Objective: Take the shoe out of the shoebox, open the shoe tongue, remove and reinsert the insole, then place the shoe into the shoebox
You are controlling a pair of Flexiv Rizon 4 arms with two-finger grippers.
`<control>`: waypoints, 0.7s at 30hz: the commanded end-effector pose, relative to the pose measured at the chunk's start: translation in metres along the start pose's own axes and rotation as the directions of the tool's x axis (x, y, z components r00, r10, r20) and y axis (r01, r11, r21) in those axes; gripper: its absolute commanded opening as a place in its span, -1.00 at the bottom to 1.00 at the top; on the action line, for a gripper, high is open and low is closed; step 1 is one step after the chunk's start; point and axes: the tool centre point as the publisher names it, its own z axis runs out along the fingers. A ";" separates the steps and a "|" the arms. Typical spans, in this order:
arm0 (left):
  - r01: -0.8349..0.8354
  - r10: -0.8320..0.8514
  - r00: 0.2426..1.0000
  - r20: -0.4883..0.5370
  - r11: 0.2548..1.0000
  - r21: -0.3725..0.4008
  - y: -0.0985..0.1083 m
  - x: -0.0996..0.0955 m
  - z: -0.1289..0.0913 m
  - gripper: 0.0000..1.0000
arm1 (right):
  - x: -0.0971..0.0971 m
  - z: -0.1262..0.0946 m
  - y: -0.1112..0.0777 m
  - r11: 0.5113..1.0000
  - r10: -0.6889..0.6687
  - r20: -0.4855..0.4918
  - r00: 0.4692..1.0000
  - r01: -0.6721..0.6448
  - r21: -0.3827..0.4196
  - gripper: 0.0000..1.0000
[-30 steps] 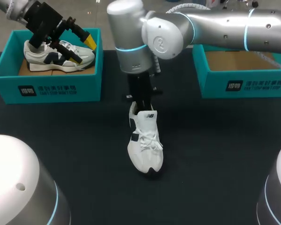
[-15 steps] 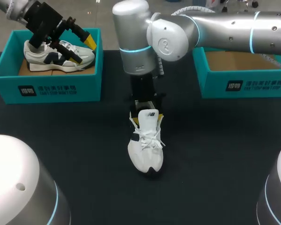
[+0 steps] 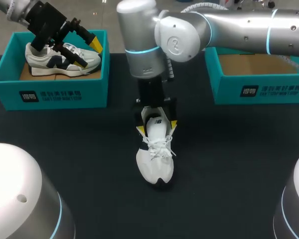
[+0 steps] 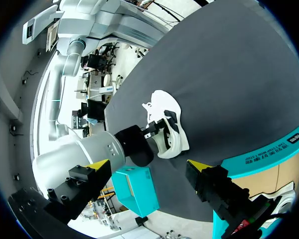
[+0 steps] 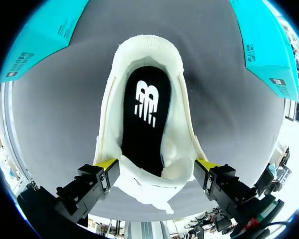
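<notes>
A white shoe (image 3: 155, 162) stands on the black table (image 3: 229, 164), toe toward the front edge. My right gripper (image 3: 157, 125) hangs open over its collar, one yellow fingertip on each side. In the right wrist view the gripper (image 5: 156, 165) straddles the raised tongue (image 5: 162, 181), and the black insole (image 5: 143, 119) lies flat inside the shoe (image 5: 177, 74). My left gripper (image 3: 87, 52) stands open above a second white and navy shoe (image 3: 57, 59) in the left teal shoebox (image 3: 55, 92). The left wrist view has its gripper (image 4: 148, 167) empty, with the white shoe (image 4: 164, 117) far ahead.
A second teal shoebox (image 3: 259, 87) sits at the back right, with brown cardboard showing inside. My right arm (image 3: 229, 32) crosses above it to the table's middle. Bare black cloth lies around the shoe on every side.
My right gripper has opened and let go of the shoe's tongue, and its fingers now stand spread at both sides of the collar. The left arm has not moved.
</notes>
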 end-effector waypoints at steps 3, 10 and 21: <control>0.000 0.000 1.000 -0.004 1.000 0.000 -0.001 0.000 -0.001 1.00 | -0.001 -0.004 -0.013 1.000 0.007 -0.002 1.000 -0.007 -0.006 1.00; 0.000 0.000 1.000 -0.004 1.000 0.000 -0.001 0.000 -0.001 1.00 | -0.005 -0.016 -0.030 0.999 0.028 -0.009 1.000 -0.028 -0.046 1.00; 0.000 0.000 1.000 -0.004 1.000 0.000 -0.001 0.000 -0.001 1.00 | -0.004 -0.025 -0.037 0.993 0.016 -0.020 1.000 -0.019 -0.114 -1.00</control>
